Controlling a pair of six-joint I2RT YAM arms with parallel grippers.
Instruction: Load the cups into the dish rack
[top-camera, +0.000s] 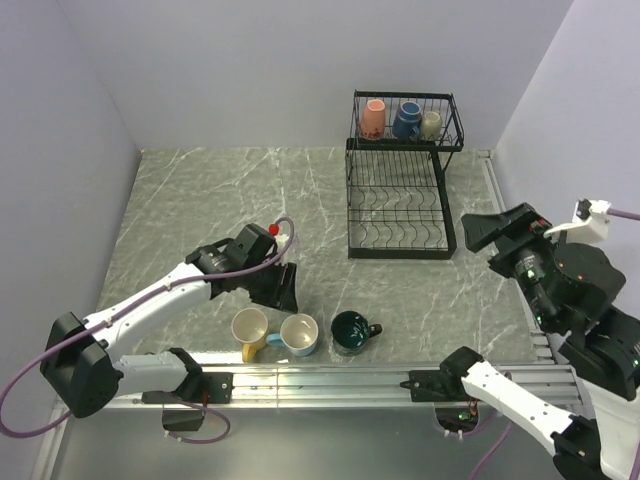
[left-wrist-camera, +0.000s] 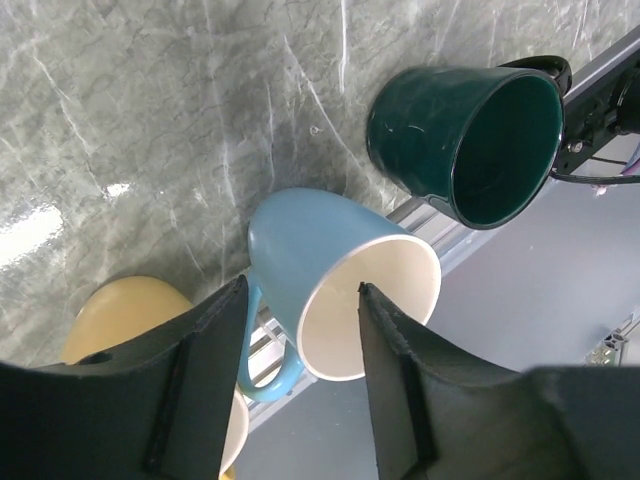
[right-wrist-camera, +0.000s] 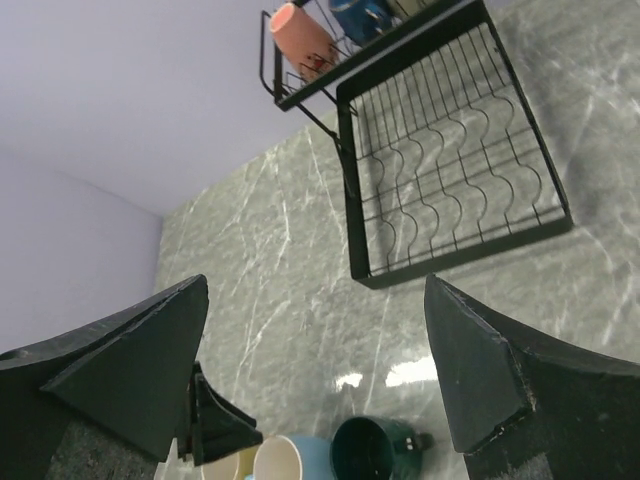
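Bright, even light from above, soft shadows, white glare patches on the marble table, all views sharp

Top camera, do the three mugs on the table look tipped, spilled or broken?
Nothing stands out: the yellow mug, light blue mug and dark teal mug all stand upright, intact, near the table's front edge.

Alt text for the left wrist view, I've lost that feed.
The left tool is open just short of the rim of the light blue cup, no finger inside yet; not gripping it. A yellow cup sits left, a dark teal cup upper right.
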